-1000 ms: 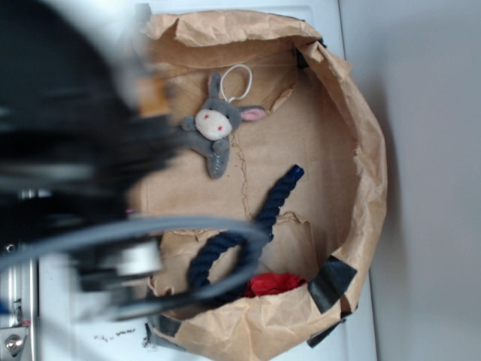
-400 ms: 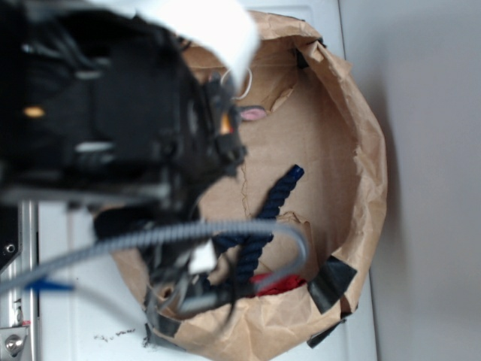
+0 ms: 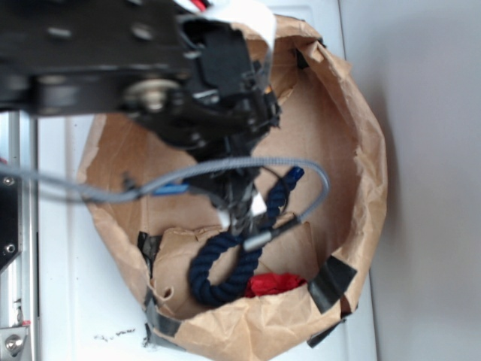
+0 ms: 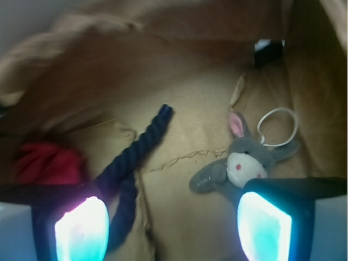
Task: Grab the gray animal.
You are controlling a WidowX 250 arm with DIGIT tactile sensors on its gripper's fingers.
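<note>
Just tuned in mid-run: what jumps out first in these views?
In the wrist view the gray plush donkey lies on the brown paper floor, still below the glowing right-hand fingertip of the open gripper. A navy rope runs diagonally toward the other fingertip, with a red cloth at the far left. In the exterior view the black arm fills the paper-lined bin and hides the donkey.

black arm [image 3: 150, 83] with silver screws, grey braided cable [image 3: 248, 167], glowing translucent pincer [image 4: 174, 228] pads
</note>
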